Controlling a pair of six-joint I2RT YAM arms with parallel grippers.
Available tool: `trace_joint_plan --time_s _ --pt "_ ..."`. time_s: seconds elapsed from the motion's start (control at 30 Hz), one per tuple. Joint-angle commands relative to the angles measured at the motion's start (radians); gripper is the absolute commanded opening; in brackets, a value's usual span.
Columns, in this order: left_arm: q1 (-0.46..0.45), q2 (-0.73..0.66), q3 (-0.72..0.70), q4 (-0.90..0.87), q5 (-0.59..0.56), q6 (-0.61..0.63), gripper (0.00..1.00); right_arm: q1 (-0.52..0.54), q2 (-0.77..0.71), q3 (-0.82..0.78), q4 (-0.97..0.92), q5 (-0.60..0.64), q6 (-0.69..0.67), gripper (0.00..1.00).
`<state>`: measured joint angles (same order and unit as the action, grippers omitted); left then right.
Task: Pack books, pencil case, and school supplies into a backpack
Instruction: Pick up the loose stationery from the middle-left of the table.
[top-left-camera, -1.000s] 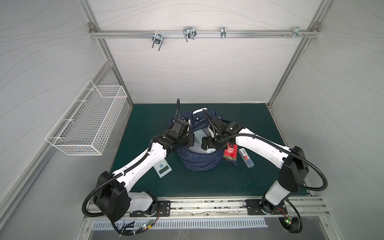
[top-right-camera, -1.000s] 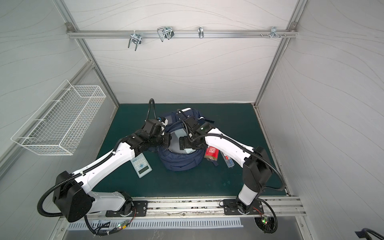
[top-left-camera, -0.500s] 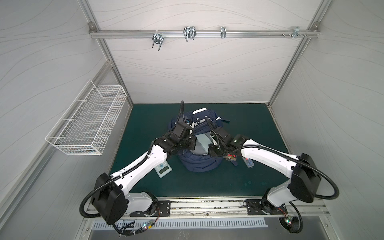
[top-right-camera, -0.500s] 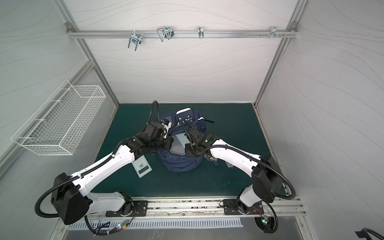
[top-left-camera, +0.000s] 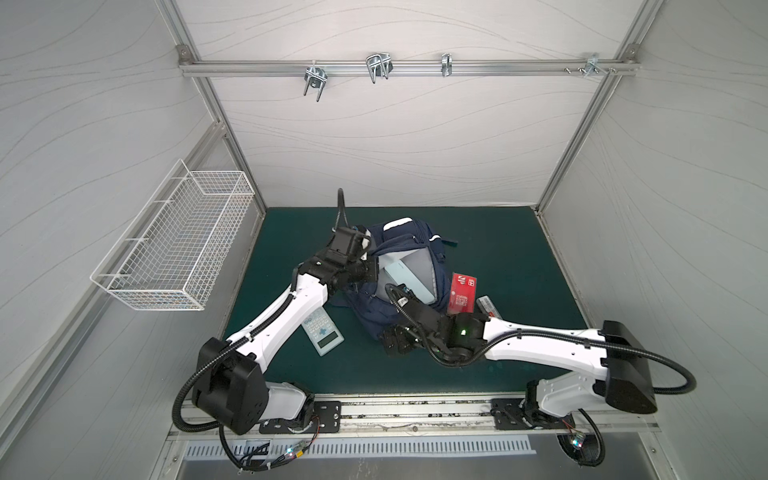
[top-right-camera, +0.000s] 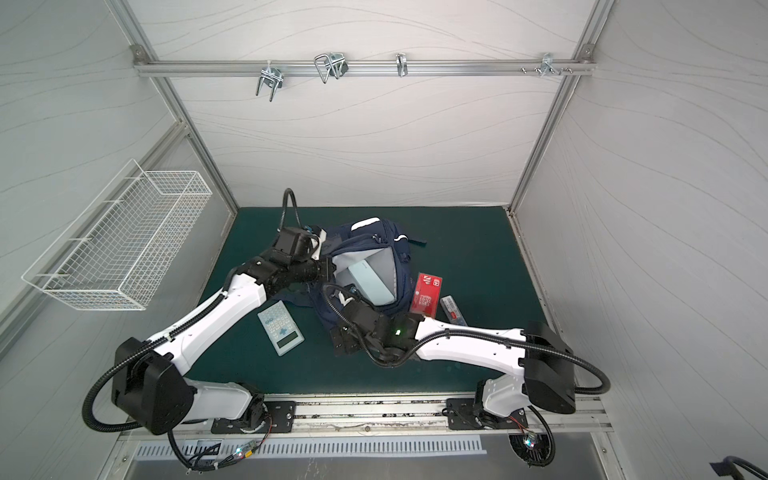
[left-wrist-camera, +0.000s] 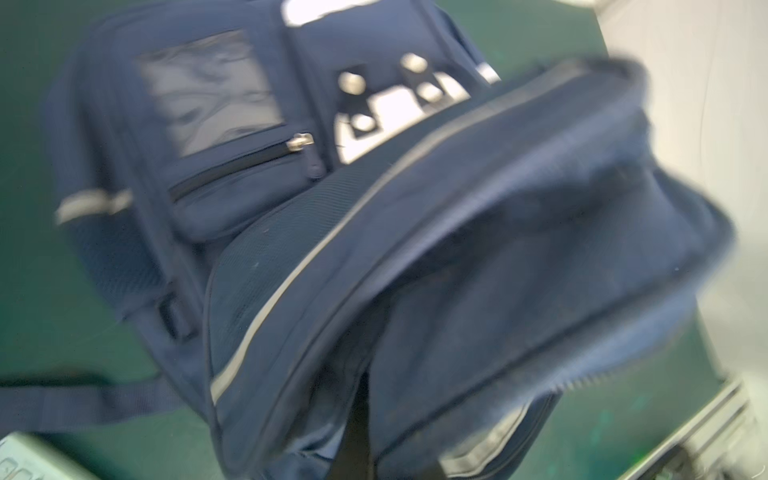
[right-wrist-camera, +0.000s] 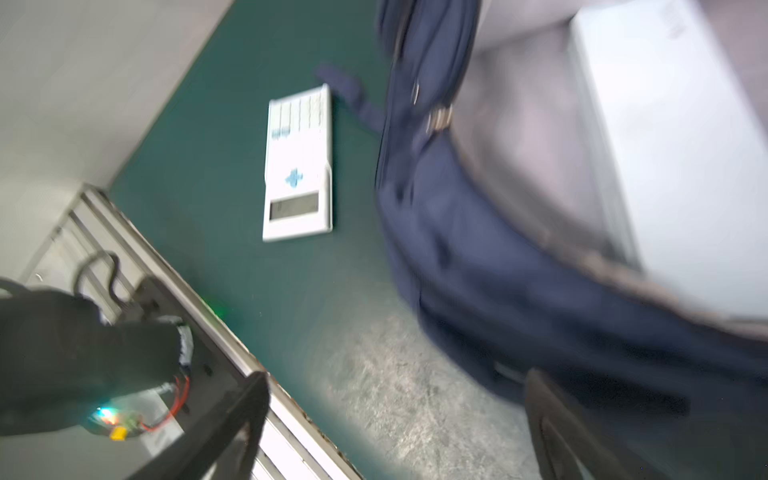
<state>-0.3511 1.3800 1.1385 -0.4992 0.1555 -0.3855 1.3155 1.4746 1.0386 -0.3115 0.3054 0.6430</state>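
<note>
arms (top-left-camera: 291, 311): white links | joints (top-left-camera: 228, 386): black | cables (top-left-camera: 681, 374): black corrugated | wrist LED (top-left-camera: 462, 332): green

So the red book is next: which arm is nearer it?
Right. Its wrist lies just beside the red book, open right gripper at the near side of the backpack; the left gripper is across it, shut on its rim.

Navy backpack (top-left-camera: 401, 239) with white reflective stripes and pale grey lining. Pale blue pencil case (top-left-camera: 405, 280). Red book (top-left-camera: 462, 293) with white print. Pale blue-green calculator (top-left-camera: 322, 330), teal cross key, dark screen. Dark green tabletop (top-left-camera: 498, 257) with a scuffed grey patch. White wire basket (top-left-camera: 178, 245).
</note>
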Motion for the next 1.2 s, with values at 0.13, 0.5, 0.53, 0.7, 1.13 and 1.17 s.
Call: trace_joint_plan --time_s 0.13,0.5,0.53,0.7,1.13,1.17 --pt "0.169 0.040 0.050 0.073 0.030 -0.076 0.00 0.088 0.300 0.164 0.137 -0.063 -0.132 0.99" --pt "0.238 -0.023 0.024 0.091 0.004 -0.062 0.00 -0.007 0.693 0.452 0.206 -0.174 -0.236 0.99" --pt "0.243 -0.026 0.019 0.096 0.000 -0.065 0.00 -0.011 0.711 0.470 0.204 -0.179 -0.247 0.99" --pt "0.261 -0.015 0.019 0.100 0.041 -0.085 0.00 -0.008 0.777 0.555 0.169 -0.205 -0.283 0.99" --pt "0.276 -0.042 0.007 0.114 0.054 -0.099 0.00 0.048 0.958 0.796 -0.098 0.046 -0.311 0.99" --pt "0.276 -0.044 0.007 0.112 0.053 -0.099 0.00 0.048 0.966 0.800 -0.112 0.050 -0.297 0.99"
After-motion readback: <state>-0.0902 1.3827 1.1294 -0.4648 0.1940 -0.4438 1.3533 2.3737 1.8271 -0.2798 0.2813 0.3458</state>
